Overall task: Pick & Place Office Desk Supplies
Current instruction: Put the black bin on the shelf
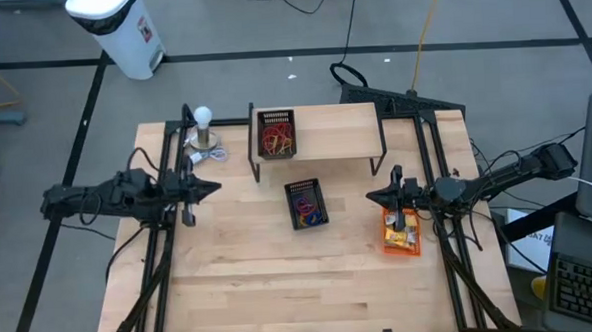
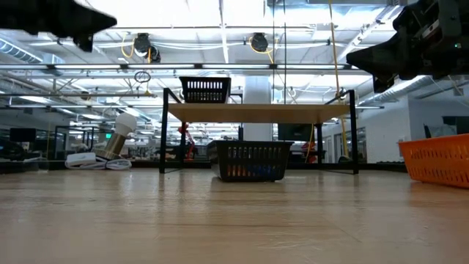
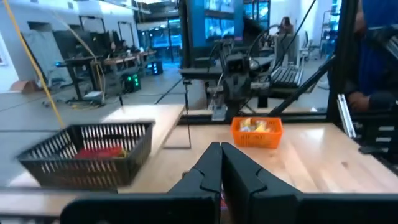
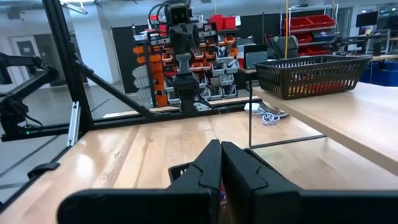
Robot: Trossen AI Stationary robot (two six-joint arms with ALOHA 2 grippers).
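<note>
The left gripper hangs above the table's left side, near the white ball on its stand, with its fingers pressed together on nothing. The right gripper hangs over the right side, just beside the orange basket, likewise clenched and empty. Rubber bands lie in the black basket on the raised shelf, more supplies sit in the black basket on the table between the arms, and yellow packets fill the orange one.
</note>
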